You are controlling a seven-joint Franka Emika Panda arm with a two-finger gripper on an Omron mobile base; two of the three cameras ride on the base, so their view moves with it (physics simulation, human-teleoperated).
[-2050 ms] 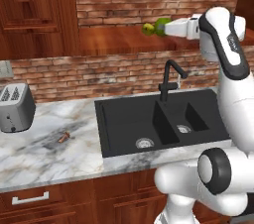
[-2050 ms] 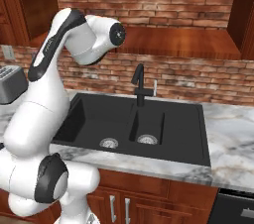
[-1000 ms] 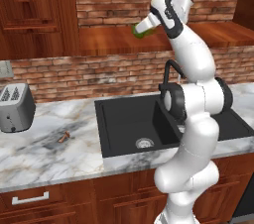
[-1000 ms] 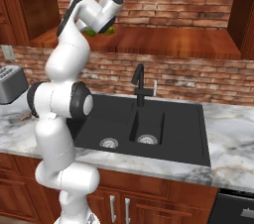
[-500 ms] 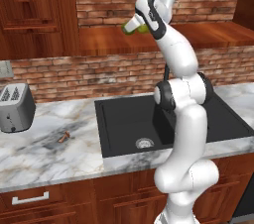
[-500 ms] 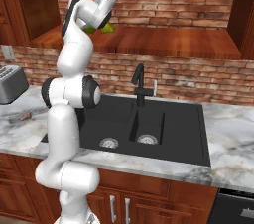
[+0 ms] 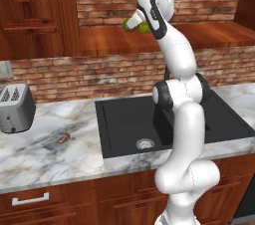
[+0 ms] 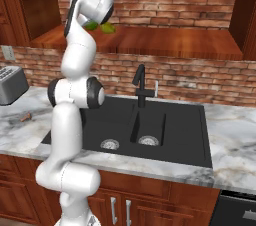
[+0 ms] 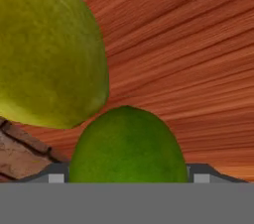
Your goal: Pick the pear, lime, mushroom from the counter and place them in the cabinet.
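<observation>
The gripper (image 7: 130,24) has swung left along the glossy reddish-brown wooden cabinet floor (image 7: 209,35) and is still closed around the smooth bright green lime (image 9: 128,146), just beside the yellow-green pear (image 9: 47,44). The tiny brownish mushroom (image 7: 63,138) remains on the veined marble counter (image 7: 45,154), left of the sink: judged one placed, one still held, one outstanding.

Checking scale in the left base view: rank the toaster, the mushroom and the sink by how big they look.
1. sink
2. toaster
3. mushroom, a tiny lump on the counter
</observation>
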